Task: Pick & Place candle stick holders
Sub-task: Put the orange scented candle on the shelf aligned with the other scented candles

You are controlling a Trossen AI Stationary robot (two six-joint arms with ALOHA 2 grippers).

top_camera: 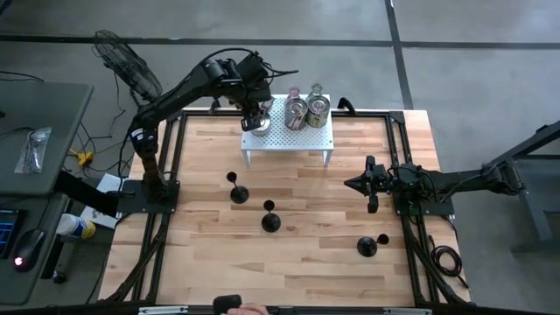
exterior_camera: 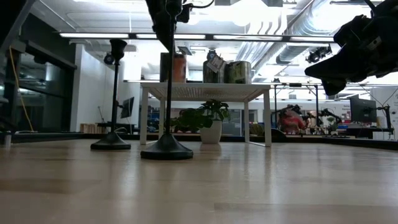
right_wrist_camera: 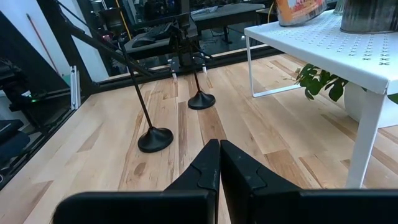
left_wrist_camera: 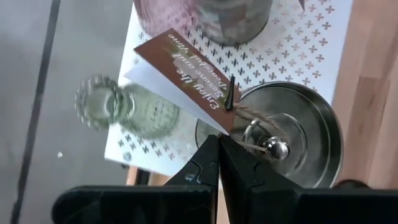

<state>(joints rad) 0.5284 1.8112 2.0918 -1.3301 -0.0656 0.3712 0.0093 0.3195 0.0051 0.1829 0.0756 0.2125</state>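
Observation:
Three black candle stick holders stand on their round bases on the wooden table: one (top_camera: 236,191), one (top_camera: 269,219) and one (top_camera: 367,246). On the white perforated rack (top_camera: 302,140) at the far edge stand a clear glass holder (left_wrist_camera: 118,106), a pinkish one (left_wrist_camera: 163,14), a silvery one (left_wrist_camera: 236,22) and a round silvery lidded one (left_wrist_camera: 298,134) with a brown paper tag (left_wrist_camera: 186,71). My left gripper (left_wrist_camera: 219,146) is shut above the rack's left end (top_camera: 254,121), its tips just over the tag. My right gripper (top_camera: 359,184) hangs shut over the table's right side.
A potted plant (exterior_camera: 208,121) shows beneath the rack. A black frame (top_camera: 398,131) runs around the table's edges. A fan (top_camera: 118,52) and a desk (top_camera: 35,149) stand off the table's left side. Bare wood lies between the black holders and the near edge.

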